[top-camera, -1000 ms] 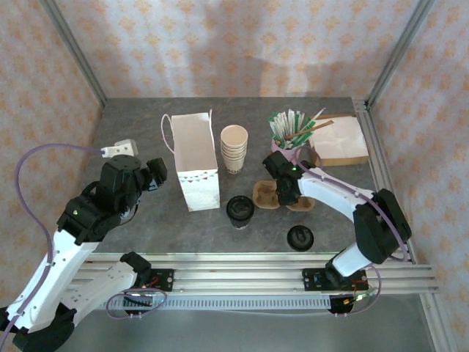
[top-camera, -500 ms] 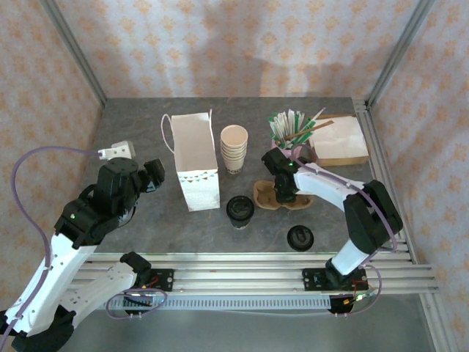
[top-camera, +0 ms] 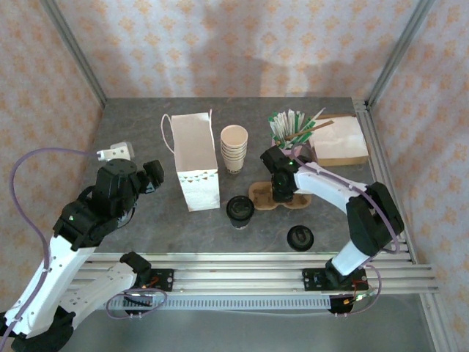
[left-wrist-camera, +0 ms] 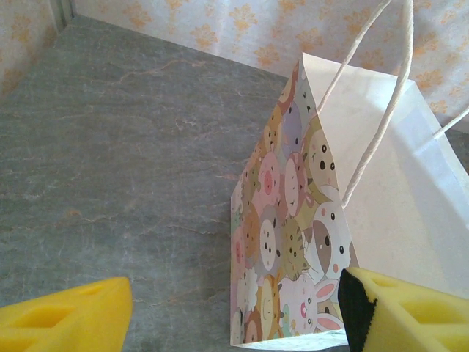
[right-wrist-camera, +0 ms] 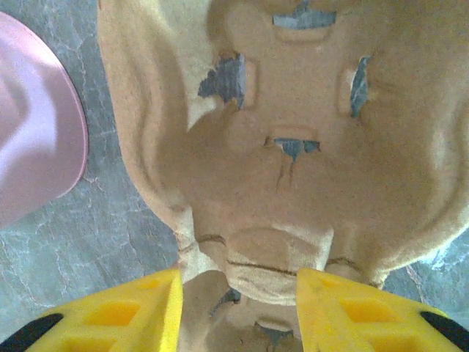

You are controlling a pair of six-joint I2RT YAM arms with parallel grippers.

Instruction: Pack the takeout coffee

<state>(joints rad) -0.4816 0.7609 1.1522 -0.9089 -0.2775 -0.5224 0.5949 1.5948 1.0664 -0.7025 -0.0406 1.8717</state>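
The takeout coffee (top-camera: 239, 208), a short cup with a black lid, stands upright on the table just right of the white paper bag (top-camera: 196, 164). The bag stands open with an animal print on its narrow side (left-wrist-camera: 289, 242). My left gripper (top-camera: 152, 176) (left-wrist-camera: 234, 315) is open wide, high and to the left of the bag, with nothing between its fingers. My right gripper (top-camera: 283, 191) (right-wrist-camera: 238, 282) is part-way open right over a brown pulp cup carrier (top-camera: 272, 195) (right-wrist-camera: 293, 147). Its yellow fingers (right-wrist-camera: 132, 308) flank the carrier's middle ridge.
A stack of lidless tan cups (top-camera: 234, 148) stands right of the bag. A loose black lid (top-camera: 300, 237) lies near the front. A pink holder (top-camera: 294, 152) (right-wrist-camera: 29, 139) of stirrers and a brown napkin stack (top-camera: 341, 139) sit at the back right. A white camera sits on my left arm.
My right gripper has drawn a little left and back over the carrier, and the carrier has slid slightly left with it. The left arm has barely shifted.
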